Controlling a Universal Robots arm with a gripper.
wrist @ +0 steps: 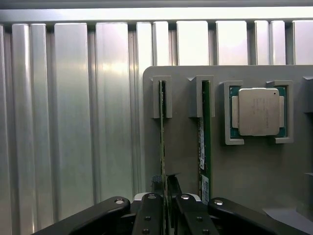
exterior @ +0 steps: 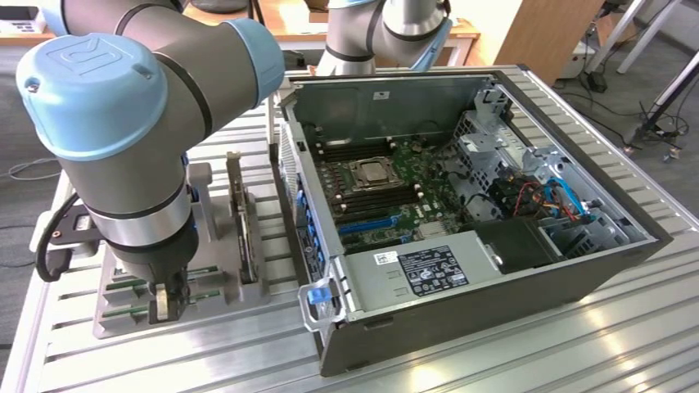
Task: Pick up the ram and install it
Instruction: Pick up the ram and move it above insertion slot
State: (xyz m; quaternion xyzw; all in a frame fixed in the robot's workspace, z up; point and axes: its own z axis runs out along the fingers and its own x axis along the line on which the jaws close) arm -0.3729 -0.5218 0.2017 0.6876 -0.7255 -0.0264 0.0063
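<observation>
The narrow green circuit-board ram stick is stood on edge in the slot nearest the edge of a flat grey plastic holder tray. It is pinched near its middle between the black fingers of the gripper, which are pressed against its two faces. If drawn out at a tilt, it could be jammed in its slot bracket or slipped from the narrow grip. A second green stick, set just beside it, could be knocked. A square silver processor chip is seated further along. The open dark computer case is placed on the exterior view's right, its side wall between tray and motherboard.
</observation>
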